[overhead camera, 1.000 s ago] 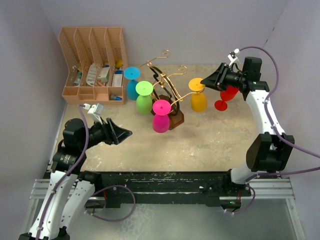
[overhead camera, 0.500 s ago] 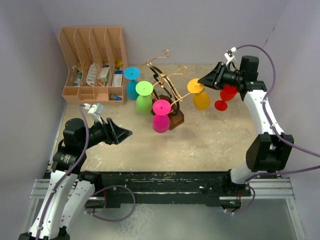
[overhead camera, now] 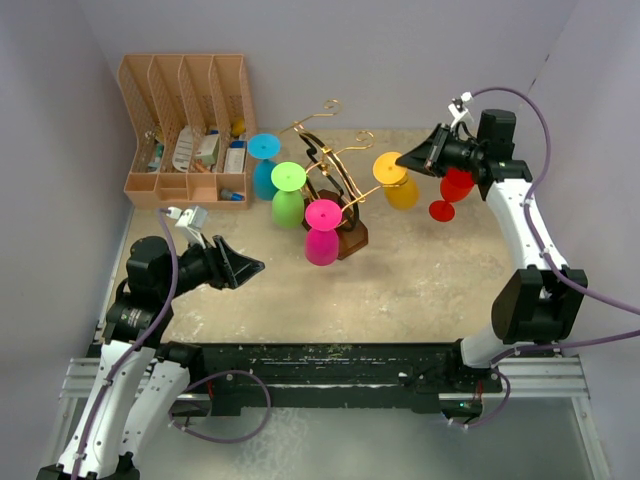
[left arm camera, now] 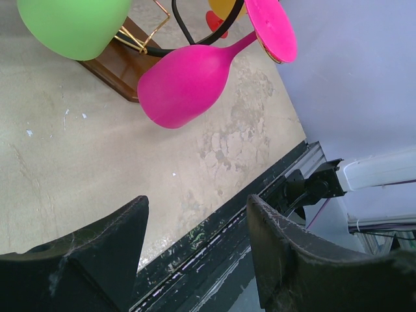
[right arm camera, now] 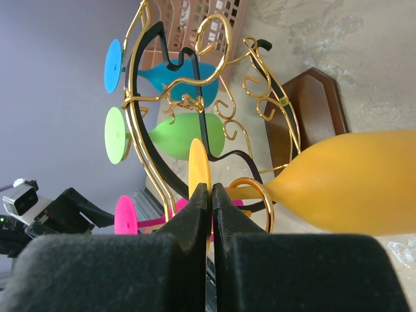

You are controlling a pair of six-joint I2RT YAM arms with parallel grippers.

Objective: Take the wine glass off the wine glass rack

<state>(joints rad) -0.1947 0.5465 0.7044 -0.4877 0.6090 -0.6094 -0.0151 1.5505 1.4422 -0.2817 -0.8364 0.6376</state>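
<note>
**A:** What is the right gripper (right arm camera: pixel 209 190) doing?

**B:** Its two black fingers are pinched together on the thin edge of the flat round foot (right arm camera: pixel 198 159) of the amber-yellow plastic wine glass (right arm camera: pixel 354 179). That glass hangs upside down, bowl tilted, at the right-hand end of the gold wire wine glass rack (overhead camera: pixel 335 165). Its stem passes through a curled gold loop (right arm camera: pixel 250 203).

**A:** So the grasp is made and the lift-off is not?

**B:** That is my reading. The glass is not yet off the rack. The next move probably calls for sliding the foot out along the wire arm. The stem has to stay clear of the curl and the dark wooden base (overhead camera: pixel 350 238) must not tip.

**A:** What else is close?

**B:** A red wine glass (overhead camera: pixel 448 197) stands on the beige table (overhead camera: pixel 400 290) just beside the right arm, and could be knocked. Pink (left arm camera: pixel 185 81), green (left arm camera: pixel 71 26) and blue (overhead camera: pixel 264 175) glasses hang on the rack's other arms.

**A:** And the left gripper (left arm camera: pixel 195 205)?

**B:** Its jaws are spread and empty. It hovers near the table's front-left, well apart from the rack.
</note>
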